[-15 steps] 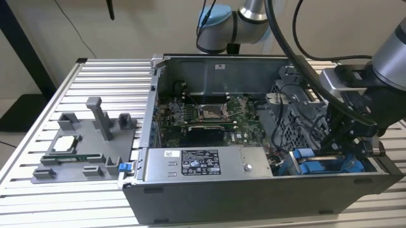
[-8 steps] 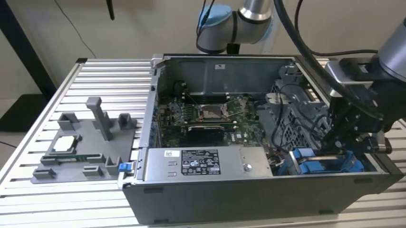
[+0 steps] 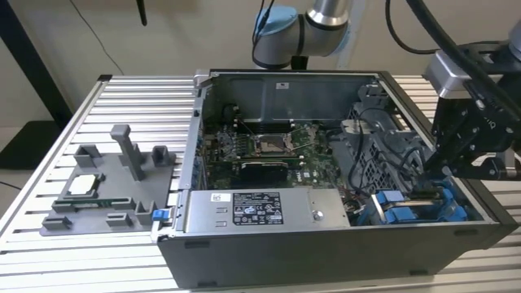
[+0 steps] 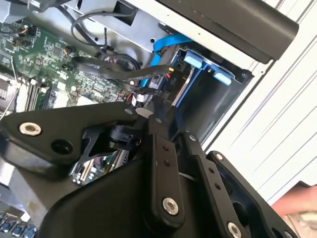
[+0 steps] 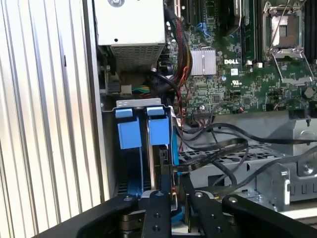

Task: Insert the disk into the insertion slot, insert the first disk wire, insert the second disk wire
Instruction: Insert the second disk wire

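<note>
The gripper [image 5: 174,191], its jaws clamped on a black wire connector [image 5: 164,157], hovered at the blue-railed insertion slot [image 5: 132,134] inside the open computer case [image 3: 326,250].

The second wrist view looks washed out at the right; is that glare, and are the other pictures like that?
Yes: in the second wrist view the ribbed table glares white; in the first wrist view it shines less; the exterior view is evenly lit, the gripper dark.

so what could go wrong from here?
1. The pincer works right at the slot, with black cables draped beside it; a finger could snag one.
2. The blue cable bends tightly at the bay and could kink or pull loose.
</note>
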Controlling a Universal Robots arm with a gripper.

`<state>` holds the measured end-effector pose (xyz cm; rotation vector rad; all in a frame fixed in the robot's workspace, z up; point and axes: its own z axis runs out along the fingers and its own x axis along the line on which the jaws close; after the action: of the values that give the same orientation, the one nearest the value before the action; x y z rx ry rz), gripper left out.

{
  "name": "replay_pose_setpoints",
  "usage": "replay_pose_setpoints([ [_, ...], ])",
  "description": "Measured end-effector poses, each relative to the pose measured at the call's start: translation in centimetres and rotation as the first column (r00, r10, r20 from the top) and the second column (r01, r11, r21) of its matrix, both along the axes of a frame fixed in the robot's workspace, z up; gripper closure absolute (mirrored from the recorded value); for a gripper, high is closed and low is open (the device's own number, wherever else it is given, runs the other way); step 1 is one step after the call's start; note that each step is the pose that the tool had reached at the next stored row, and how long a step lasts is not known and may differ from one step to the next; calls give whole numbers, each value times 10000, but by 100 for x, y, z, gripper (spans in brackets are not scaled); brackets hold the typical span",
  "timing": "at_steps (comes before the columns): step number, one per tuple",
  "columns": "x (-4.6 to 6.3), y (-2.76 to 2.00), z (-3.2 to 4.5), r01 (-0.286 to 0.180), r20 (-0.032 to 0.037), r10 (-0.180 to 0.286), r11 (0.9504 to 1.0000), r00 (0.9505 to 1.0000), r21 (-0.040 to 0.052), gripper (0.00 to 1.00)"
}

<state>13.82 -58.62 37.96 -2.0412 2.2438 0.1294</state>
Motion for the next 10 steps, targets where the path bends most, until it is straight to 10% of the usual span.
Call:
replay_pose_setpoints([
  [10, 0, 0, 64, 0, 0, 0, 10000, 10000, -8, 0],
])
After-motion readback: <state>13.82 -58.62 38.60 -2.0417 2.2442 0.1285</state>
